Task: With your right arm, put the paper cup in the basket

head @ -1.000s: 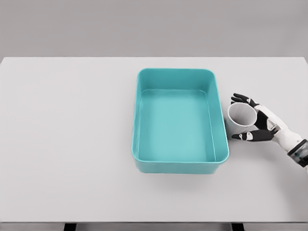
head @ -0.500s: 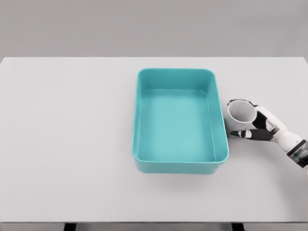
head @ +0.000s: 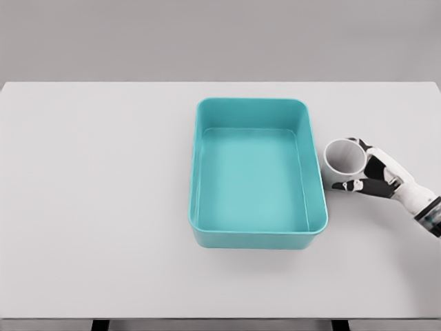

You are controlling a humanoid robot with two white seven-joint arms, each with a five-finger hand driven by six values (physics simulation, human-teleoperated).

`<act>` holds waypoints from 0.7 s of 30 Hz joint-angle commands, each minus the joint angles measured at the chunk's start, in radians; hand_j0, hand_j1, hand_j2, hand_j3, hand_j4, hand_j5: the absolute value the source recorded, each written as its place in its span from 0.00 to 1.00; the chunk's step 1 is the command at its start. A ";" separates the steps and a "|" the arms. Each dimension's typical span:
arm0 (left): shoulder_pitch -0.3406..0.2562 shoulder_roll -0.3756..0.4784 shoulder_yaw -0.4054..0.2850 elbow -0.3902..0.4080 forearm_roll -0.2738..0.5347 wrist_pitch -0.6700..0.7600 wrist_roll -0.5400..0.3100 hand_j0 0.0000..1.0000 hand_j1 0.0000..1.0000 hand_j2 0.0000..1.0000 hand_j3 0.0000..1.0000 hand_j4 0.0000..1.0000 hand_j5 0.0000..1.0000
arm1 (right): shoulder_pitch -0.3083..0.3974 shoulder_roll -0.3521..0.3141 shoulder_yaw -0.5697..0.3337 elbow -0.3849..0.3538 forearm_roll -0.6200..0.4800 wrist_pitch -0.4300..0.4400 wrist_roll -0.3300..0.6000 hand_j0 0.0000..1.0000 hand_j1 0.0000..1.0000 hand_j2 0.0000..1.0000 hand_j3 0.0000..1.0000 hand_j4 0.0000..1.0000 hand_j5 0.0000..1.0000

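Paper cup: white paper cup with its open mouth facing up toward the camera, standing just beside the right wall of the basket, outside it.
Right hand: white-and-black five-finger right hand wraps the cup from the right; fingers curl around its near side, another fingertip shows at its far rim. Closed on the cup.
Right arm: comes in from the right edge, low over the tabletop.
Basket: teal rectangular plastic basket with rounded corners, near the middle of the tabletop, nothing inside.
Tabletop: pale grey flat tabletop carrying basket and cup.
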 commanded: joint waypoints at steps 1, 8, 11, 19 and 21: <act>0.000 0.000 0.000 0.000 0.000 0.000 0.000 1.00 1.00 1.00 1.00 1.00 1.00 | 0.000 -0.007 -0.003 -0.014 -0.008 0.000 -0.001 0.51 0.51 0.51 0.51 0.51 0.51; -0.002 0.000 0.000 0.000 0.000 0.000 0.000 1.00 1.00 1.00 1.00 1.00 1.00 | 0.000 -0.008 -0.026 -0.018 -0.008 -0.001 -0.001 0.50 0.50 0.50 0.50 0.50 0.50; 0.000 0.000 0.000 0.000 0.000 0.000 0.000 1.00 1.00 1.00 1.00 1.00 1.00 | 0.003 -0.010 -0.044 -0.047 -0.008 -0.001 -0.001 0.50 0.50 0.50 0.50 0.50 0.50; 0.000 0.000 0.000 0.000 0.000 0.000 0.000 1.00 1.00 1.00 1.00 1.00 1.00 | 0.009 -0.016 -0.082 -0.097 -0.008 -0.003 -0.001 0.49 0.49 0.49 0.49 0.49 0.49; -0.002 0.000 0.000 0.000 0.000 0.000 0.000 1.00 1.00 1.00 1.00 1.00 1.00 | 0.009 -0.019 -0.096 -0.123 -0.008 -0.004 -0.001 0.49 0.49 0.49 0.49 0.49 0.49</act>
